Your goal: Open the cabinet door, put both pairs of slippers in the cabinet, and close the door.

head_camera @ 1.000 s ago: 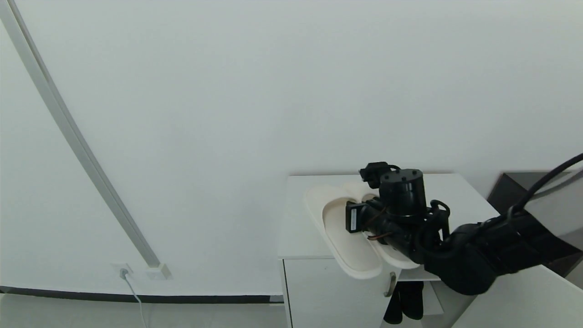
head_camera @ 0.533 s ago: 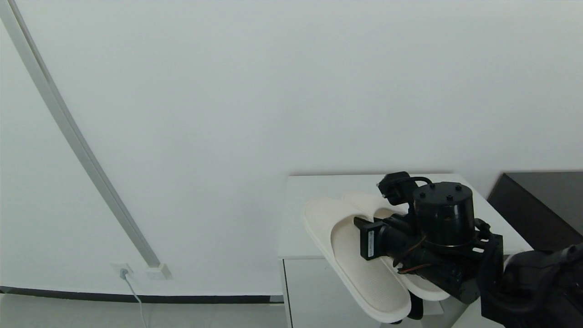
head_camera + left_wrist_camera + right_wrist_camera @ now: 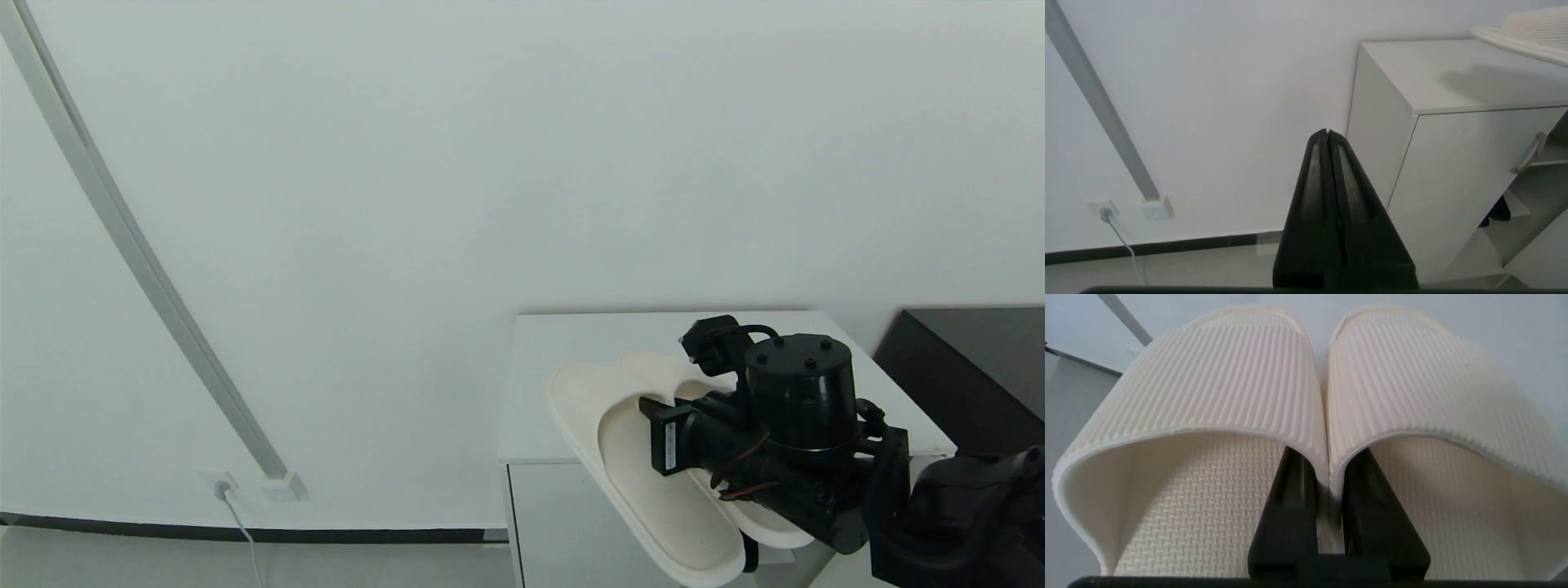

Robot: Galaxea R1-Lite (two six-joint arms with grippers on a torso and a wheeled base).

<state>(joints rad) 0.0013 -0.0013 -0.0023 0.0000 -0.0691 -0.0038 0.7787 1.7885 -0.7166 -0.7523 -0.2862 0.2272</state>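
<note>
Head view: the right gripper (image 3: pixel 653 404) holds a pair of cream slippers (image 3: pixel 653 498) side by side in the air. Their toes hang over the white cabinet (image 3: pixel 563 359) top and their heels jut out past its front edge. The jaws reach in under the two straps where the slippers meet. A grey conduit strip (image 3: pixel 139 261) runs slantwise down the wall to a socket (image 3: pixel 219 487) near the floor. A dark piece of furniture (image 3: pixel 963 359) stands just beside the cabinet on its right. Left wrist view: the left gripper (image 3: pixel 1327 139) hangs well off to the cabinet's side, jaws pressed together with nothing between them. We note a shut door panel (image 3: pixel 1454 188) with a handle (image 3: pixel 1531 153) at its edge. Past that handle the cabinet stands open, showing shelves and a dark item (image 3: pixel 1498 212) too small for us to make out. The slippers' edge hangs above the cabinet top and apart from it, casting a shadow there. Right wrist view: the fingers (image 3: pixel 1290 498) are clamped on the touching inner edges of the two ribbed straps, one finger inside each slipper.
</note>
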